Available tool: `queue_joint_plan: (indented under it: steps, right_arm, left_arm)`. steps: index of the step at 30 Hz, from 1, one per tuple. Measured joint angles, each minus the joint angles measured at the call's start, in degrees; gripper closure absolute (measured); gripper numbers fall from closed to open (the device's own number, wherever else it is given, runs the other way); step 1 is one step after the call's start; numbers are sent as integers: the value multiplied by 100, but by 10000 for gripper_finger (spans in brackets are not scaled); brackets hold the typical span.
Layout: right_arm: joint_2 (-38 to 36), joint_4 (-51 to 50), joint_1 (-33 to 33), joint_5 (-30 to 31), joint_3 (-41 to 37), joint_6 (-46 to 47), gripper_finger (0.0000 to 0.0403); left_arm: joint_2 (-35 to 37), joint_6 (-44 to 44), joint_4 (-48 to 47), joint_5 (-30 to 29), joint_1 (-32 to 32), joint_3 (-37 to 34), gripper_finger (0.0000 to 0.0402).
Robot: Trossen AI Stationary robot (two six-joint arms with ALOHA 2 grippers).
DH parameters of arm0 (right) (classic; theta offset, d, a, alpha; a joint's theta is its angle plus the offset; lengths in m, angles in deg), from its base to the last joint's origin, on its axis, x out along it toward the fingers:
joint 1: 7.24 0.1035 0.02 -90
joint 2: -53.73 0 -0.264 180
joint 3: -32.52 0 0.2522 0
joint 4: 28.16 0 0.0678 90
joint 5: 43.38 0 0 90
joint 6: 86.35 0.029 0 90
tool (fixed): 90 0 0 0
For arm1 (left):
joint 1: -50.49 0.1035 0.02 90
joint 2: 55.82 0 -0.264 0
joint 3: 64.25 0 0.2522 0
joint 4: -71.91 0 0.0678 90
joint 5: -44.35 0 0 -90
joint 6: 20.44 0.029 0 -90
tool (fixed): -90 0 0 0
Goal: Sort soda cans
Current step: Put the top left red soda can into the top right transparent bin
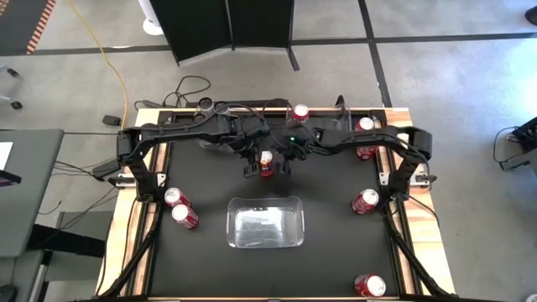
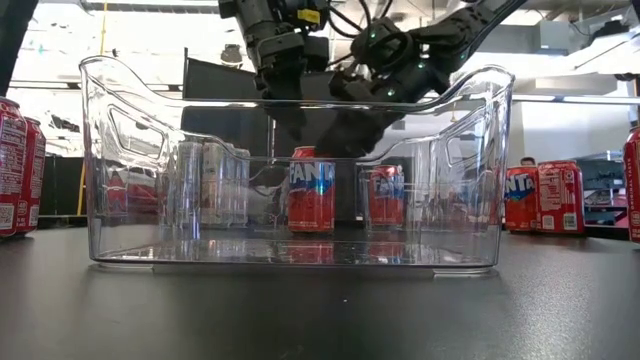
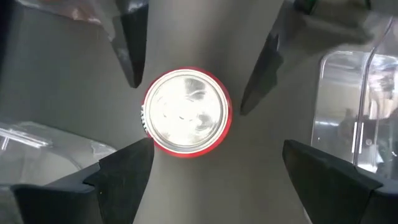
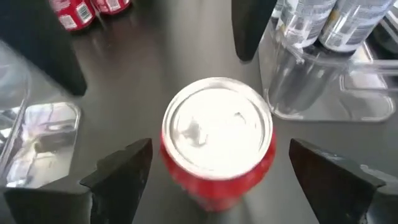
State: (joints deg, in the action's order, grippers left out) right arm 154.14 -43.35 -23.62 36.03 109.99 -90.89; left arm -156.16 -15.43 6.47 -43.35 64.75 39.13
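Observation:
A red soda can (image 1: 266, 161) stands upright on the black table, behind the clear bin (image 1: 265, 222). Through that bin the low view shows the same can (image 2: 312, 190). Both grippers hover over it, open and holding nothing. My left gripper (image 3: 217, 149) comes from the left, and the can's silver top (image 3: 186, 111) lies just ahead of its fingers. My right gripper (image 4: 221, 149) comes from the right and sits lower, with the can top (image 4: 217, 127) between its fingertips. I see no finger touching the can. Several more red cans stand around the table.
Two red cans (image 1: 179, 206) stand at the left edge. Others sit at the right (image 1: 366, 200), far right (image 1: 365, 138), far centre (image 1: 299, 112) and near right (image 1: 369, 285). Silver cans (image 4: 323, 25) stand in a second clear bin close to the can.

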Motion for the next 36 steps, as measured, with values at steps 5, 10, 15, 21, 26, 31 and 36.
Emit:
queue_joint_plan:
  steps: [5, 10, 15, 21, 26, 31, 36]
  right_arm:
    - [287, 27, -13, 2, 282, 0, 6]
    - [391, -151, -33, 0, 478, 39, 11]
    - [391, -149, -72, -100, 478, 53, 62]
    - [391, -151, -101, -285, 484, -23, 118]
    - [364, -155, -149, -282, 484, 184, 124]
    - [136, -271, -218, -267, 464, 317, 125]
    - [-477, -286, -376, -262, 473, 356, 126]
  left_arm:
    - [0, -211, 7, 0, 0, 0, 50]
    - [0, -512, 7, -4, 2, 0, 50]
    - [0, -685, -68, -4, 2, 49, 50]
    - [0, -794, -224, -212, 2, 262, 50]
    - [0, -1143, -677, -724, 2, 688, 50]
    - [27, -1323, -1290, -986, 2, 1248, 50]
    - [122, -1379, -1585, -1344, 0, 1617, 50]
